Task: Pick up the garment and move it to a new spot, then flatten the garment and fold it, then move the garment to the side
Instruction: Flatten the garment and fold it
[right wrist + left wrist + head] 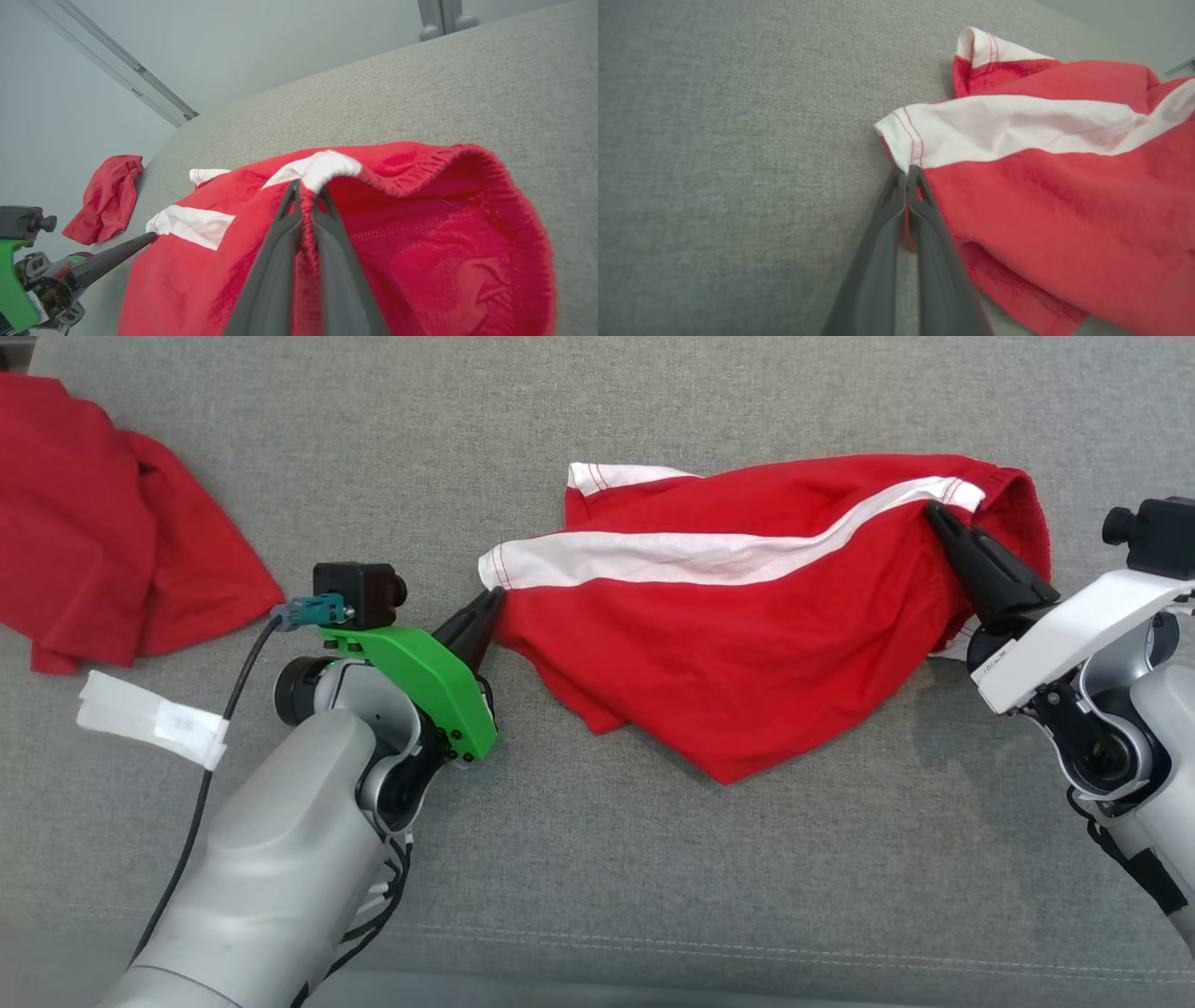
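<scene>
1. Head view adds a spare red cloth [112, 523] at 10 o'clock.
2. Left gripper [489, 604] is pinched tight on the garment [747, 635] at its white hem corner, left of centre on the grey cushion [560, 896].
3. Right gripper [936, 513], 2 o'clock, is clamped on the waistband, tips buried in fabric.
</scene>
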